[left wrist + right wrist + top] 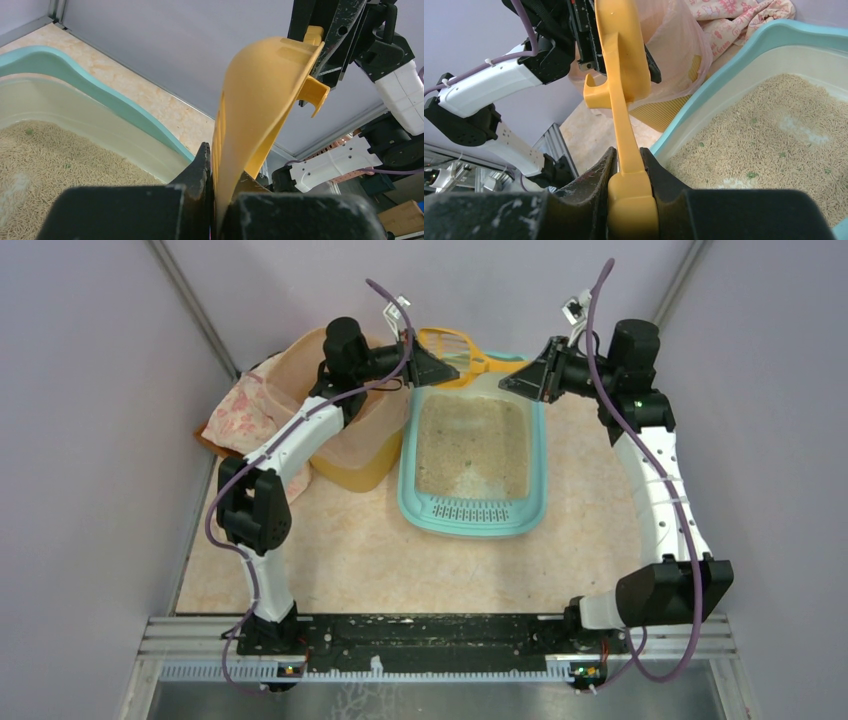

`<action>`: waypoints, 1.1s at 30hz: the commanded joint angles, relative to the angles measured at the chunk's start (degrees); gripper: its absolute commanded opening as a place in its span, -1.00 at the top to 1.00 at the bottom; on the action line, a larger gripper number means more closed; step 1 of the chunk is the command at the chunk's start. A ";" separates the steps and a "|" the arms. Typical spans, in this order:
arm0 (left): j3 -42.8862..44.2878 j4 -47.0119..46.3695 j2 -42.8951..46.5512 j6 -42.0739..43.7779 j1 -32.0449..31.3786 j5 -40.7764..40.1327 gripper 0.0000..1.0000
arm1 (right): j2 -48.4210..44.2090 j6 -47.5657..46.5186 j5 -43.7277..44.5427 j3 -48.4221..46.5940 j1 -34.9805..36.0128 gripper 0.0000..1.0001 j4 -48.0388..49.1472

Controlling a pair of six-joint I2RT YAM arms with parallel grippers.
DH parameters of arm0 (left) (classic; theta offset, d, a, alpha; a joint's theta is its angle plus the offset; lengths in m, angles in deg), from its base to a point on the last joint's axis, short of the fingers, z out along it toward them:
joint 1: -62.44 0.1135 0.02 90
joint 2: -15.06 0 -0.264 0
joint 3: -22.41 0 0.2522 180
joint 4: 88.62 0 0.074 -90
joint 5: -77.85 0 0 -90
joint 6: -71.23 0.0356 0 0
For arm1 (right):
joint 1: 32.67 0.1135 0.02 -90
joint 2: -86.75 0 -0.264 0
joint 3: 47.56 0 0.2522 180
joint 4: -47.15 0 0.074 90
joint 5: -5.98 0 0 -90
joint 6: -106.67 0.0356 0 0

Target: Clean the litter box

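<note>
overhead looks down; close wrist views share the litter box.

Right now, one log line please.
left gripper: shut on scoop | right gripper: opening around scoop handle | scoop: near litter box far end

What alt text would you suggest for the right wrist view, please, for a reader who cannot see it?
The right pincer is opening around the handle of a yellow litter scoop, whose far end the left pincer holds. To the right lies the teal litter box, filled with beige litter; behind the scoop stands a bin with a peach bag liner.
</note>
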 commanded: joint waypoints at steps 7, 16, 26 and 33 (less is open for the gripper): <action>-0.63 -5.24 0.38 -3.90 1.14 -3.09 1.00 | -1.59 2.09 2.45 0.54 -0.08 0.17 7.28; -2.72 -7.53 -0.03 -13.95 1.46 -7.48 1.00 | -1.32 6.85 0.12 2.57 -0.09 0.18 18.53; -4.48 -7.13 0.19 -25.46 1.81 -10.74 1.00 | 1.85 11.26 -0.68 -1.44 -1.91 -0.06 26.27; -3.25 -6.83 -0.54 -28.69 1.90 -11.11 1.00 | 2.52 15.14 -1.07 -2.17 -4.59 -0.11 32.44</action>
